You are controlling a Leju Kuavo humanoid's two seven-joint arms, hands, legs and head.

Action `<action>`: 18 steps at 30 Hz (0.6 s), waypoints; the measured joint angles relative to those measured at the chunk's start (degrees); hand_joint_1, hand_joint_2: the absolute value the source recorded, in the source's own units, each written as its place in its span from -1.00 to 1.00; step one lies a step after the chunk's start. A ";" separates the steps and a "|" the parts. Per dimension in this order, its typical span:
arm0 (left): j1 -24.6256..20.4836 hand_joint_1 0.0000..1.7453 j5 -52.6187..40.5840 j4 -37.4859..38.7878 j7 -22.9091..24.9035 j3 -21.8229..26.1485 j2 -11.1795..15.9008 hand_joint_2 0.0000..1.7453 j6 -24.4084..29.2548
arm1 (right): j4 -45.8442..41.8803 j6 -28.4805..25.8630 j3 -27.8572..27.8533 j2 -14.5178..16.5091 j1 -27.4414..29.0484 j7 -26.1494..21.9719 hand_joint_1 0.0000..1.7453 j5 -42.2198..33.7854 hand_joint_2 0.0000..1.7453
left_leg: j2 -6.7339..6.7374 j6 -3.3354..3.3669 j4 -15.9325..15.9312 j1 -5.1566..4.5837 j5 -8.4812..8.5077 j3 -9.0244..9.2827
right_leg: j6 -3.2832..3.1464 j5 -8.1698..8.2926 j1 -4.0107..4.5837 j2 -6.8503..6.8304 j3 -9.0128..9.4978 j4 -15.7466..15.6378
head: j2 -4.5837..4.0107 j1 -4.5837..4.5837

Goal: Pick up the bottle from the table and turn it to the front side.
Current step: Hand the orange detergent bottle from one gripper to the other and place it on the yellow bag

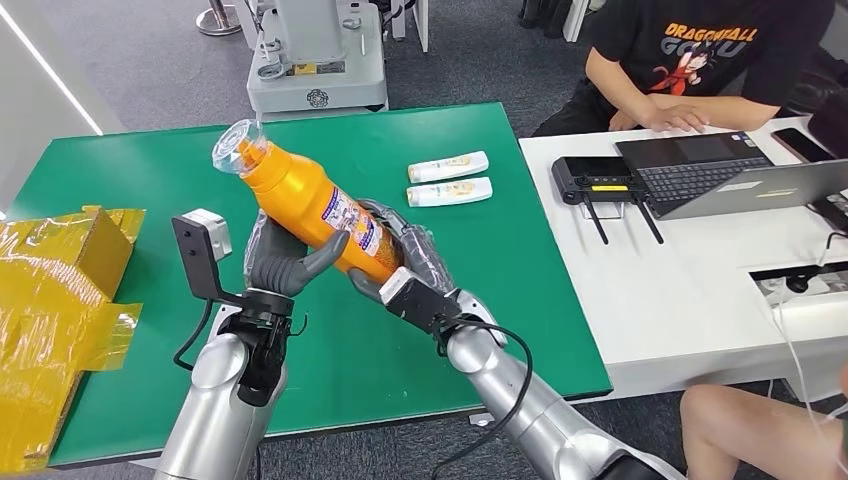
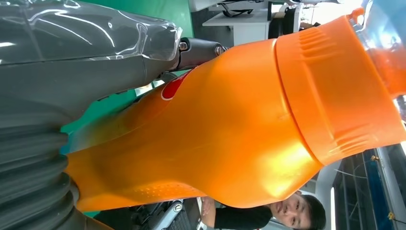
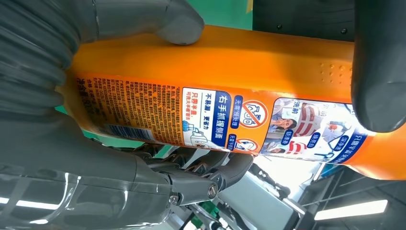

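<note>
An orange bottle [image 1: 305,200] with a clear cap [image 1: 238,145] hangs tilted above the green table [image 1: 330,370], cap toward the far left. My left hand [image 1: 285,265] grips its middle from below, thumb laid across the body. My right hand [image 1: 415,270] holds its base end. In the left wrist view the plain orange shoulder of the bottle [image 2: 230,129] lies against my left hand [image 2: 33,158]. The right wrist view has the printed label with barcode [image 3: 191,115] facing the camera, with the thumb of my right hand [image 3: 143,17] pressed on the bottle.
Two small white tubes [image 1: 448,166] [image 1: 450,191] lie on the far part of the green table. A yellow-taped cardboard box [image 1: 60,290] sits at its left edge. On the white table to the right are a laptop [image 1: 720,170] and a black router [image 1: 595,178], with a seated person [image 1: 690,60] behind.
</note>
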 joint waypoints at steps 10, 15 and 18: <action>-0.04 -0.56 -0.61 1.38 -1.20 0.06 0.36 1.00 3.20 | 3.71 2.20 0.72 1.21 -1.07 -1.73 1.00 1.98 1.00 | 0.00 0.00 0.00 0.01 0.00 0.00 | 0.00 0.00 0.00 0.00 -0.01 0.00 | 0.00 -0.01; 0.00 1.00 -0.84 2.65 -2.08 0.27 0.42 1.00 4.93 | 5.20 2.76 1.67 1.80 -1.03 -2.42 1.00 3.09 1.00 | -0.01 0.00 -0.01 0.01 0.00 -0.01 | 0.00 0.00 0.00 -0.01 -0.01 0.01 | 0.00 0.00; 0.16 1.00 -0.53 3.23 -2.40 0.30 0.42 1.00 5.26 | 5.97 2.87 1.79 2.03 -1.04 -2.43 1.00 3.14 1.00 | -0.01 0.00 -0.01 0.00 0.00 -0.02 | 0.00 0.00 0.00 -0.01 -0.01 0.00 | 0.00 0.01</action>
